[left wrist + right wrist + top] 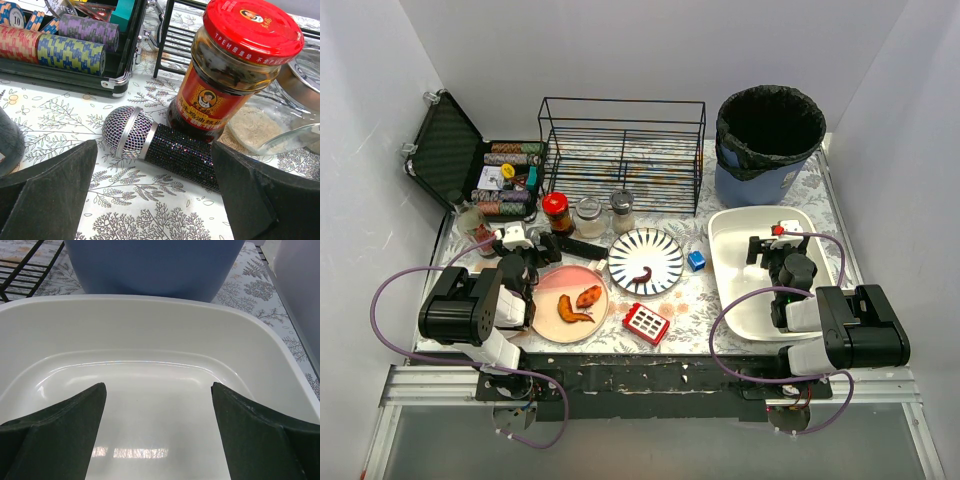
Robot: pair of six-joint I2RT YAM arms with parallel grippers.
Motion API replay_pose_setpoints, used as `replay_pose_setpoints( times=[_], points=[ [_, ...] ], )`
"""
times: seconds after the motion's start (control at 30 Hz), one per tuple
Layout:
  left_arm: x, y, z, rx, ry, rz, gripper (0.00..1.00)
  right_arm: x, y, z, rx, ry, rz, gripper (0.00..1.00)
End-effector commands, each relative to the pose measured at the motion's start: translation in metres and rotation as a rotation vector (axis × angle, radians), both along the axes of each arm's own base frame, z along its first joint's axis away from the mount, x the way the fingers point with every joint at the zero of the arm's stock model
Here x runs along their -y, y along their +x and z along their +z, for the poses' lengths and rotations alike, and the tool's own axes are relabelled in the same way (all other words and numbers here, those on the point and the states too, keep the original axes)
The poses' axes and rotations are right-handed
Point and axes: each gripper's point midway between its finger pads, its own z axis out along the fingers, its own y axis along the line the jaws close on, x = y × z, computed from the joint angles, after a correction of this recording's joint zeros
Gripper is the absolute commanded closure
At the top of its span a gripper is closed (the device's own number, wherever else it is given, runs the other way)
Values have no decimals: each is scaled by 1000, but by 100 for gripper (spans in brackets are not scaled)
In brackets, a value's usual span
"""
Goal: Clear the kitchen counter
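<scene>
Hovering over a microphone beside the jar: left gripper spread wide, empty.
The microphone lies flat on the kitchen counter, touching the near side of the red-lidded jar. Its mesh head points away from the jar and its handle runs past the jar's base, so its long axis goes finger to finger. A wrist turn looks needed before closing. The right gripper, also wide and empty, hangs well away from the jar over the white tub. The left arm is nearer.

Bright, even light from overhead, shadows soft; glare streaks the white tub; the jar lid shines.
</scene>
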Motion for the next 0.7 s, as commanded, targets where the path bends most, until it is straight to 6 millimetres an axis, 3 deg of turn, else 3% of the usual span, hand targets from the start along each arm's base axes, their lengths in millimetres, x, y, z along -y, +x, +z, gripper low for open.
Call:
replay_pose_setpoints(
  times=[0.0, 0.67],
  points=[
    [-1, 4, 13, 47, 9, 0, 2, 2, 1, 7, 34, -1, -6, 5],
    [-5, 5, 13, 45, -1, 27, 2, 1, 2, 7, 33, 0, -3, 4]
  ],
)
